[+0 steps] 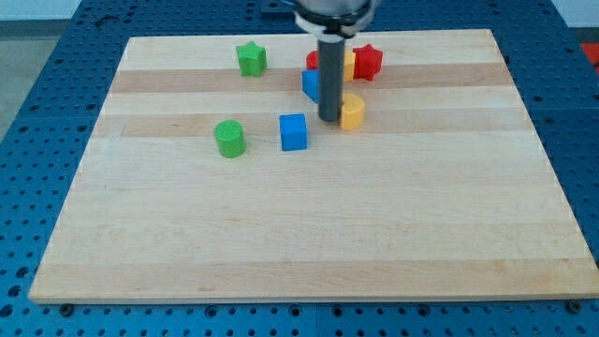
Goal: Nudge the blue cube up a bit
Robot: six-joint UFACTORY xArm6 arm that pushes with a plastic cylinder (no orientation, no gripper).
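1. The blue cube [293,131] sits on the table [309,243] a little toward the view's left of centre and nearer the top edge than the bottom one, with bare wood all round it.
2. My tip [329,119] stands to the cube's right and slightly above it, close but apart, pressed up beside a yellow block [353,111].
3. There is no claw on this arm, only the rod, so nothing is clenched or released.
4. Judging by this, the nudge is not yet begun: to push the cube toward the top edge, my tip would first have to come round to the cube's bottom side.
5. Above the cube, behind the rod, a second blue block [311,83] lies partly hidden; its shape I cannot quite make out. The path upward looks short before that cluster.
6. Also near the top edge are a red star [369,61] and a green star [251,58]; a green cylinder [229,138] stands to the cube's left.
7. No brand, label or writing can be read anywhere.
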